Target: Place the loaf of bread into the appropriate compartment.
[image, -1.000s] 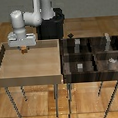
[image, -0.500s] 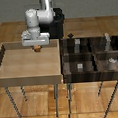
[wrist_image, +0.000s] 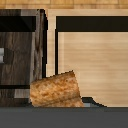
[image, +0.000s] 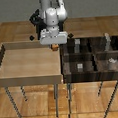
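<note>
The loaf of bread (image: 54, 47) is a small orange-brown block pinched between my gripper's (image: 54, 45) fingers, held in the air over the tan tray's edge nearest the bin. In the wrist view the bread (wrist_image: 54, 89) fills the lower middle, crusty and slightly tilted. The dark striped-wood divided bin (image: 91, 56) stands just toward the exterior view's right of the gripper, and its nearest compartment (image: 77, 48) lies close beside the loaf. The wrist view shows the bin (wrist_image: 19, 55) on one side and the tray floor (wrist_image: 95, 60) on the other.
The large light tan tray (image: 31, 79) sits on thin legs on the exterior view's left. Small grey cubes (image: 79, 66) and a pale object (image: 111, 61) lie in the bin's compartments. A narrow gap separates tray and bin.
The arm has carried the bread from the tray's far left side toward the exterior view's right, and it now hangs at the tray's edge next to the bin.
</note>
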